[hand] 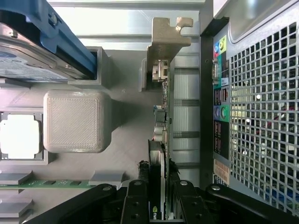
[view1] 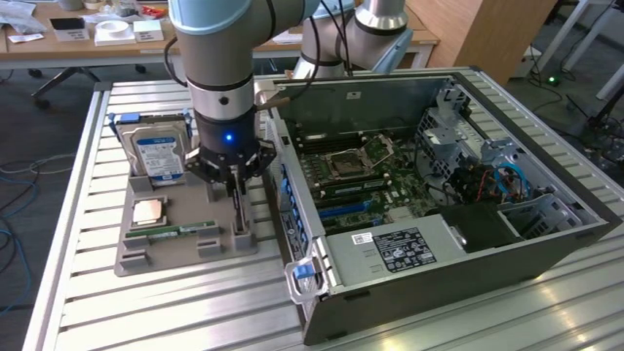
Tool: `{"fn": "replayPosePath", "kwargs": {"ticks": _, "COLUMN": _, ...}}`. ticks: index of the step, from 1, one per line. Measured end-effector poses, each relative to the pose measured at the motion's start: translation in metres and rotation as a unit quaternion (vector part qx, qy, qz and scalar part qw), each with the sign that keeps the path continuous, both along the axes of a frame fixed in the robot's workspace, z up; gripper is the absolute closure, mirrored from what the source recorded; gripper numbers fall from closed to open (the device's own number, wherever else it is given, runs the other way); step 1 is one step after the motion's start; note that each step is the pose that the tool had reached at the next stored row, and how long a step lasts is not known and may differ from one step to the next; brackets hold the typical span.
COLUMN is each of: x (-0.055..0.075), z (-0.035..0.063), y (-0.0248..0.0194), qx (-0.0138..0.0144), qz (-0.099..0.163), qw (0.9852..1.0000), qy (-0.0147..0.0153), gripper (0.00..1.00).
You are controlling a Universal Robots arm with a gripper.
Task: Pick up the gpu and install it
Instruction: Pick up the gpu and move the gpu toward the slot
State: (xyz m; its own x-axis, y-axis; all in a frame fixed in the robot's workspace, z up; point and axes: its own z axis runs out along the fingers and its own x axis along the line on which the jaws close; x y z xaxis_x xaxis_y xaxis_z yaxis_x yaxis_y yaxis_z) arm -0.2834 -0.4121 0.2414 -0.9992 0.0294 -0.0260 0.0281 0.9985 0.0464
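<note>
The gpu (view1: 241, 214) stands on edge in a slot on the exterior view's right side of the grey holder tray (view1: 156, 252), next to the open computer case (view1: 439, 197). In the wrist view I see the gpu (hand: 162, 116) edge-on, with its silver bracket (hand: 169, 39) at the far end. My gripper (view1: 235, 186) comes straight down over the card. Its black fingers (hand: 138, 196) press on both faces of the card, so the gripper (hand: 159, 186) is shut on the gpu. The card's lower edge still sits in the tray.
On the same tray are a blue-labelled hard drive (view1: 159, 152), a CPU (view1: 148, 212) and a green RAM stick (view1: 175, 230). The case's rear panel (hand: 252, 116) stands close beside the card. The motherboard (view1: 356, 183) lies exposed inside the case. All rests on a slatted metal table (view1: 175, 307).
</note>
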Motion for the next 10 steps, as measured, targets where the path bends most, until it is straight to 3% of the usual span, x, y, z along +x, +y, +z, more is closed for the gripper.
{"fn": "replayPosePath", "kwargs": {"ticks": 10, "x": 0.0, "z": 0.0106, "y": 0.0, "qx": 0.0, "qz": 0.0, "qw": 1.0, "qy": 0.0, "gripper": 0.74}}
